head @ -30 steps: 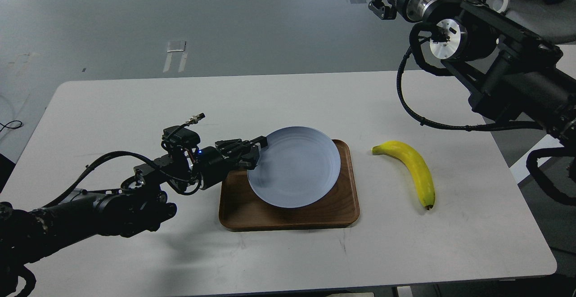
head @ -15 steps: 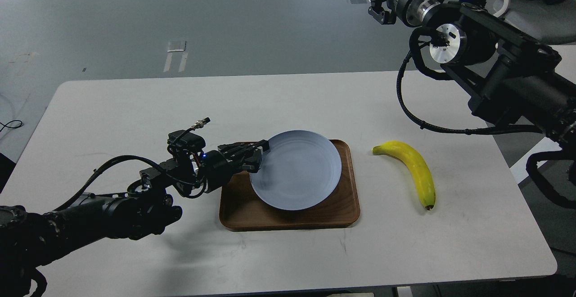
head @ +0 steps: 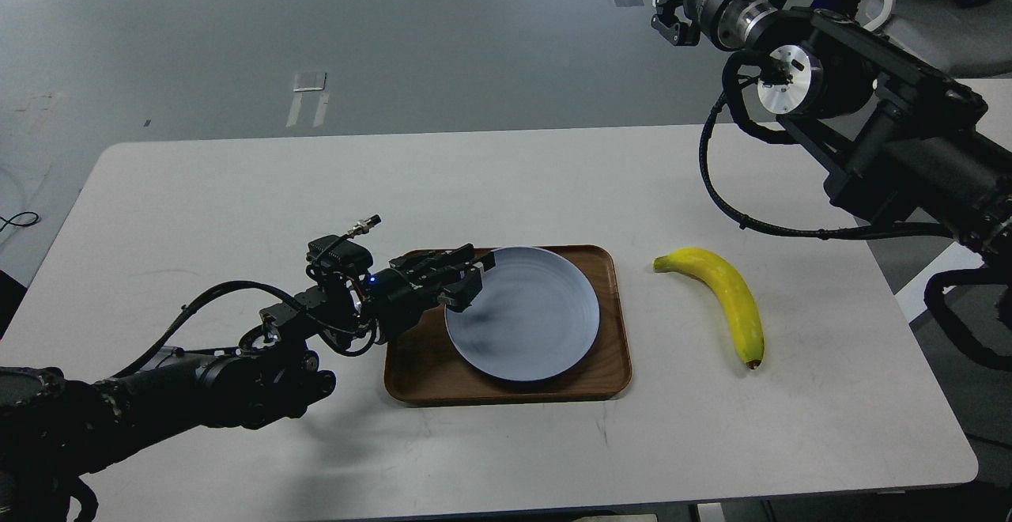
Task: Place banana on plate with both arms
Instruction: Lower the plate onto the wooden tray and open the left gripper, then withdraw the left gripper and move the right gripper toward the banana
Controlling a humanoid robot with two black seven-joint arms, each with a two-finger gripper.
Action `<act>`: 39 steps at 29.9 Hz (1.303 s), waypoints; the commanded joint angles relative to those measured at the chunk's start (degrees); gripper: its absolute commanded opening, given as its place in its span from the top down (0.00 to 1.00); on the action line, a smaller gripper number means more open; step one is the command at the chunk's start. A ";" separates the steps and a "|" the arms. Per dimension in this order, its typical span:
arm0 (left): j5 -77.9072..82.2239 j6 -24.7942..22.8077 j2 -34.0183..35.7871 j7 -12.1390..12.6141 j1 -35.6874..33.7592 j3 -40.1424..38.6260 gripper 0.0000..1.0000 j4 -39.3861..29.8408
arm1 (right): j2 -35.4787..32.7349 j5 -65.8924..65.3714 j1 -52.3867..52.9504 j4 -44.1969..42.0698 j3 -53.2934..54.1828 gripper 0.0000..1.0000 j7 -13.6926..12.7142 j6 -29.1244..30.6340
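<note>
The pale blue-grey plate [head: 528, 318] lies almost flat in the brown wooden tray [head: 417, 373] at the table's middle. My left gripper [head: 468, 277] reaches in from the left and is open at the plate's upper-left rim. The yellow banana [head: 731, 300] lies on the white table to the right of the tray, with its stem toward the tray and its dark tip toward me. My right gripper [head: 668, 8] hangs high above the table's far right side, well away from the banana, with its prongs apart and nothing between them.
The white table [head: 237, 190] has rounded corners, and its right edge runs close to the banana. My right arm's cable [head: 723, 198] loops down over the far right of the table. Grey floor lies beyond the far edge.
The plate was tilted up on its left side and has come down nearly flat into the tray. My left gripper moved slightly right. My right gripper shifted slightly.
</note>
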 commanded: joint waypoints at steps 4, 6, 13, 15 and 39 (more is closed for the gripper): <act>-12.65 5.47 0.99 -0.01 -2.95 -2.49 0.02 0.02 | -1.66 -0.53 0.10 0.69 -1.04 0.00 0.42 0.00; -21.26 5.47 2.39 -0.01 -6.28 -2.93 0.02 -0.15 | -2.10 -3.33 0.19 1.04 -2.00 0.00 0.51 -0.26; -53.94 -6.50 9.06 0.56 -17.18 -5.47 0.02 -0.42 | -9.38 -21.76 -0.42 8.85 -7.00 0.00 4.19 -0.44; -59.05 -10.90 11.26 5.02 -18.42 -8.62 0.02 -0.24 | -11.67 -27.65 -0.86 10.70 -9.72 0.00 5.51 -0.44; -72.09 -35.71 17.43 19.47 -10.07 -37.82 0.02 -1.03 | -31.54 -69.08 -16.32 25.03 -27.14 0.04 6.66 -11.16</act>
